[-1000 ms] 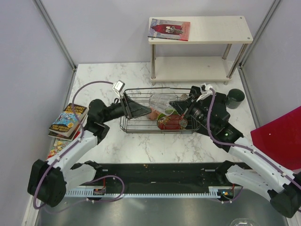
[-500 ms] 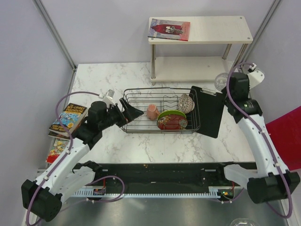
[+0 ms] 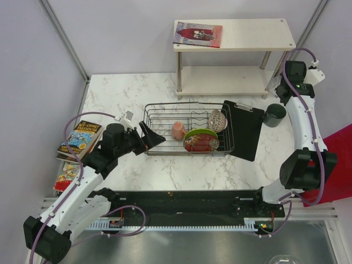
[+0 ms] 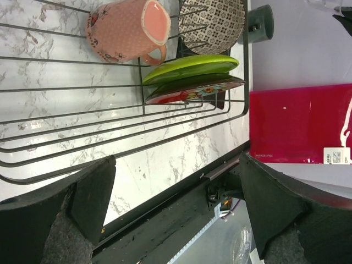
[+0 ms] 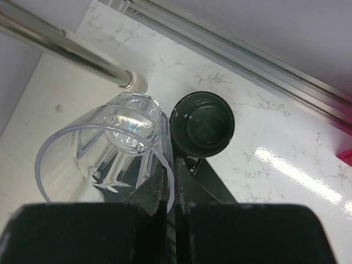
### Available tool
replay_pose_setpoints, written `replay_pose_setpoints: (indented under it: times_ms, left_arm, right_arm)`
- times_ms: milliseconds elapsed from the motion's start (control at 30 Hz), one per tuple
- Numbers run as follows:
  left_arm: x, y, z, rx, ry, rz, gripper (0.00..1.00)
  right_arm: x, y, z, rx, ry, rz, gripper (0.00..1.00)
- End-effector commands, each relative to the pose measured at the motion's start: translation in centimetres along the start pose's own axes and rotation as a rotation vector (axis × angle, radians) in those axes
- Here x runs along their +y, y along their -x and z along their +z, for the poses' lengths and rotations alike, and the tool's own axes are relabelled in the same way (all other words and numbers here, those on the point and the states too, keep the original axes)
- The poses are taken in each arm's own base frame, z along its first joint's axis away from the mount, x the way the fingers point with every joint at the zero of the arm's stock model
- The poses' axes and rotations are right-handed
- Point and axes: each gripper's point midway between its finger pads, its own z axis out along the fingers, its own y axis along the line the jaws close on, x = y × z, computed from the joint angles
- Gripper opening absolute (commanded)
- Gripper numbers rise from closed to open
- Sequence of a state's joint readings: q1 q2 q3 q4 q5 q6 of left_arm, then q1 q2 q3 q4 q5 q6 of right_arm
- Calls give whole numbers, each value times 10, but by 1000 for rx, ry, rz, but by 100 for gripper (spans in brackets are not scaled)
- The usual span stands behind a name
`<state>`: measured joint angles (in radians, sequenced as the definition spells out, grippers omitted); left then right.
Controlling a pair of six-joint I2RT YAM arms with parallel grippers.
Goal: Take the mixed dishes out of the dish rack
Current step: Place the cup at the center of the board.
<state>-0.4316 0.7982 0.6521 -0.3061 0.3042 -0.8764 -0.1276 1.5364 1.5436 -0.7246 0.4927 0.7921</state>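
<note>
Nearest, at about nine o'clock from the middle of the table, the left gripper [image 3: 155,135] hangs with its jaws spread wide and nothing between them, aimed at the left end of the dark wire dish rack [image 3: 165,153].

Inside the rack, toward its right half, the small pink dotted cup [image 4: 126,30] stands upside down. It looks light and stiff, and I judge the handle the surest hold. Just to its right, the lime-green round plate [image 4: 192,65] and the red patterned dish [image 4: 195,88] stand on edge, close together. Both look glazed, rigid and slippery. The exposed top edge is the place to pinch each one, and it should be drawn straight up so it does not scrape the wires or its neighbour. Behind them, at the rack's two o'clock corner, the grey-beige patterned small bowl [image 4: 212,25] leans on its side. It is brittle, and a grip across its lip seems best.

A black flat clipboard [image 3: 245,129] lies against the rack's right end.

Farthest, at two o'clock, the right gripper [image 5: 171,181] is pressed together on the rim wall of a clear ribbed glass tumbler [image 5: 104,159], which it holds above the marble. The glass is slick and fragile, and I judge it needs a gentle set-down. The dark green-black cup [image 5: 202,124] stands upright on the table right beside it.
</note>
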Motion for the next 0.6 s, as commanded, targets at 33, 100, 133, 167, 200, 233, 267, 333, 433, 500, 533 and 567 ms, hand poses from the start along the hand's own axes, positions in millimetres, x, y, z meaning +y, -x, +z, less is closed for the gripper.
replay_pose_setpoints:
  times_ms: [33, 100, 133, 167, 200, 233, 267, 333, 433, 500, 533, 567]
  left_arm:
    - [9, -5, 0, 8, 16, 32, 98]
    - [12, -7, 0, 17, 26, 29, 98]
    - [13, -9, 0, 22, 27, 29, 98]
    - [13, -9, 0, 24, 30, 30, 98]
    - [16, -11, 1, 29, 35, 29, 98]
    - [17, -12, 1, 31, 37, 25, 98]
    - [18, -12, 1, 33, 39, 24, 98]
    - [19, -14, 3, 43, 42, 23, 98]
    - [21, -16, 5, 59, 48, 16, 98]
    - [20, -16, 5, 60, 47, 16, 98]
    - [20, -16, 5, 59, 48, 15, 98]
    - [20, -16, 5, 59, 48, 15, 98]
  right_arm:
    - [-26, 10, 17, -9, -116, -3, 0]
    - [-46, -3, 32, 38, -164, 1, 0]
    - [-52, -6, 36, 54, -171, 14, 0]
    - [-56, -11, 39, 71, -173, 26, 0]
    - [-63, -17, 42, 85, -166, 41, 0]
    - [-64, -20, 42, 88, -159, 51, 0]
    - [-65, -22, 43, 88, -153, 59, 0]
    - [-65, -30, 45, 103, -138, 65, 0]
    - [-66, -39, 50, 120, -134, 69, 0]
    - [-66, -45, 54, 124, -124, 75, 0]
    - [-66, -46, 55, 127, -120, 77, 0]
    - [-64, -48, 56, 132, -108, 80, 0]
